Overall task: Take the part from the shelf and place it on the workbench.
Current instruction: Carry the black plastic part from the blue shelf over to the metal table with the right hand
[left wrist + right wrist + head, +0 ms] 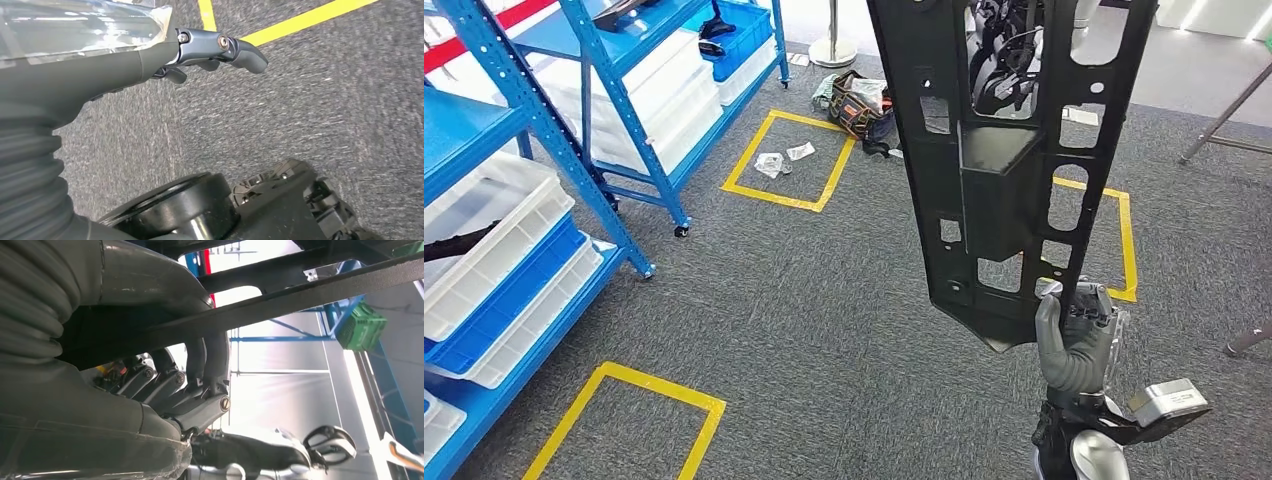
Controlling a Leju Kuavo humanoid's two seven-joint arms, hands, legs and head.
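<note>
The right hand (1076, 335) is raised with fingers (210, 365) wrapped tight in a grip, while the left hand (210, 52) hangs low, fingers open.

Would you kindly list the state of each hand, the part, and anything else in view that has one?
right hand: grips the part's lower end
black part: held upright, off the shelf
left hand: holds nothing, fingers open over the carpet
tool bag: lying open on the floor
white bins: sitting on the blue shelves
</note>
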